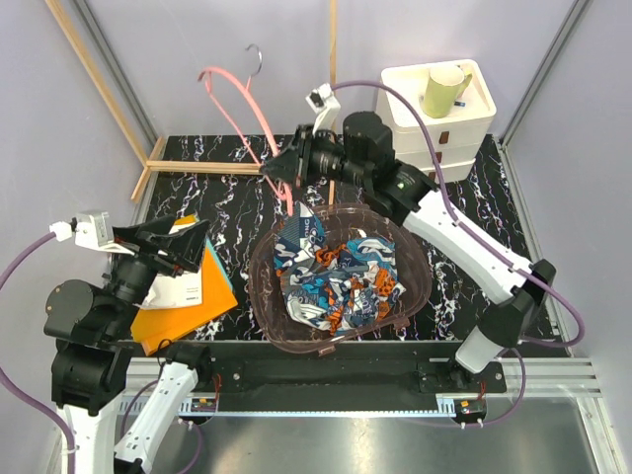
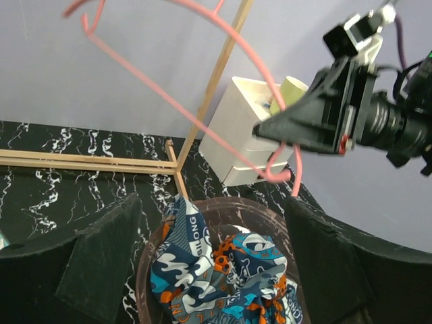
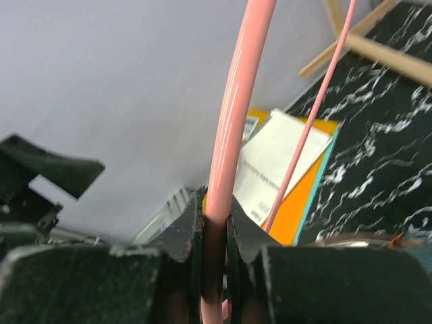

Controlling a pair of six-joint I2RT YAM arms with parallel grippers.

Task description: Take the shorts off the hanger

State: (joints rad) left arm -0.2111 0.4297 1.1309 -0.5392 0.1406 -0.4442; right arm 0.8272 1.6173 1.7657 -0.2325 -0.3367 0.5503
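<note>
**Shorts off the hanger**

The right jaws are shut on the pink hanger (image 3: 237, 101), which is held up bare. The left jaws are spread wide, and nothing is held in them. The shorts (image 1: 336, 281) are heaped in the brown tub (image 1: 254, 281) on the worktop (image 1: 227, 193). The job looks done.

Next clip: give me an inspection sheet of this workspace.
Surface: black marbled table.
Job's things: shorts crumpled in brown basket, not on hanger; hanger held in the air.
Clutter: orange folder with papers, white drawer box, green cup, wooden rods.
Claws: right claw shut on hanger; left claw open, empty.
Cables: purple cables loop from both wrists.
Surroundings: grey walls; nothing else seen.
</note>
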